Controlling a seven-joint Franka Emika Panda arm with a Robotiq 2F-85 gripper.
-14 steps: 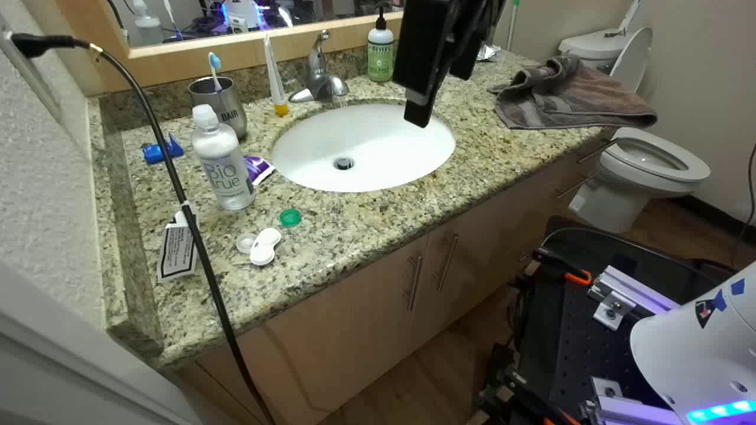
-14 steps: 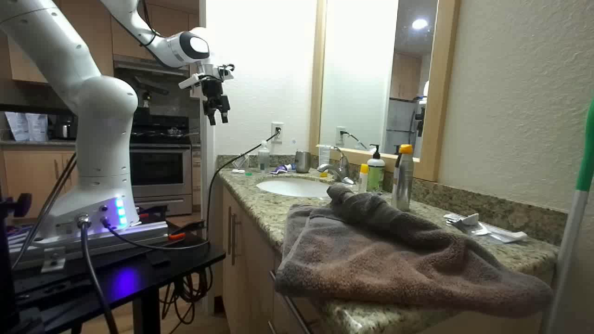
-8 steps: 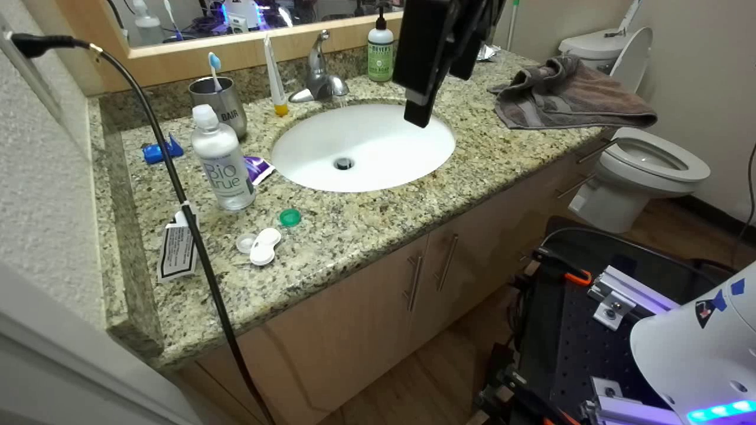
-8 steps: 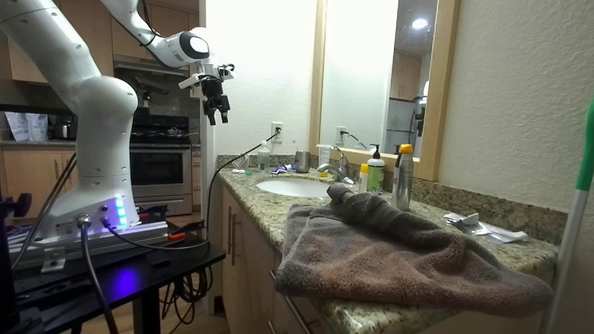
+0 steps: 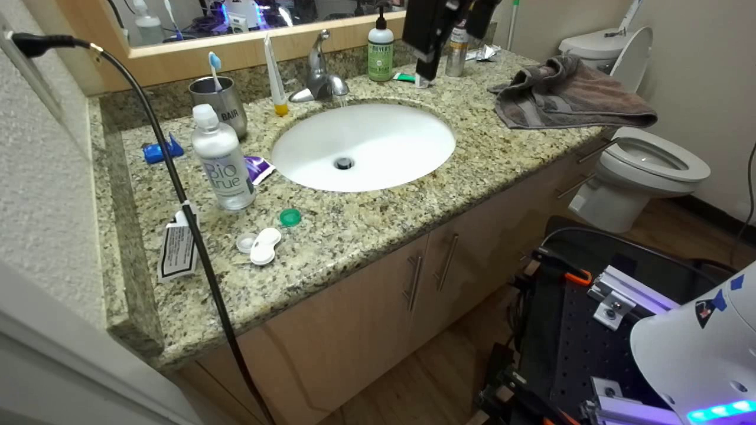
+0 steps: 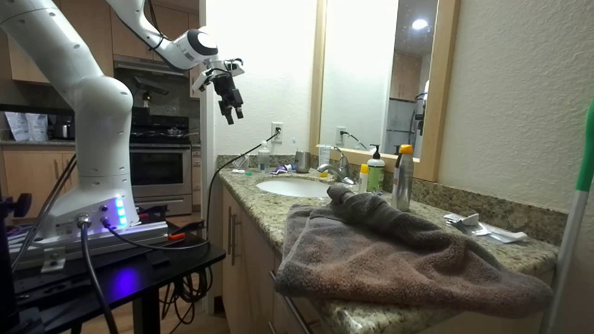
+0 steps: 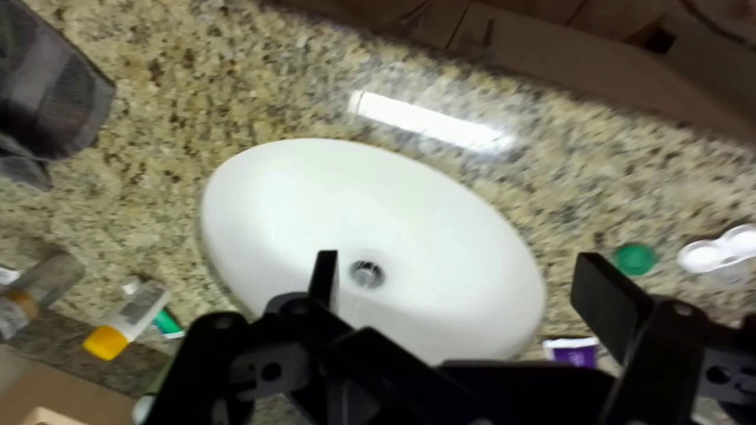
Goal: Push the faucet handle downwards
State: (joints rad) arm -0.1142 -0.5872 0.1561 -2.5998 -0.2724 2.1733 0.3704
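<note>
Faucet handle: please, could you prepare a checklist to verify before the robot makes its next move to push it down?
1. Faucet handle raised: ok, it points steeply up.
2. Gripper empty: ok, nothing is held between the fingers.
3. Fingers closed, if wanted for pushing: not ok, they stand wide apart.
4. Gripper at the handle: not ok, it hangs apart from it in both exterior views.
5. Handle seen in wrist view: cannot tell, the gripper blocks much there.
6. Surroundings: not ok, the nearby white tube and soap bottle might get bumped.
</note>
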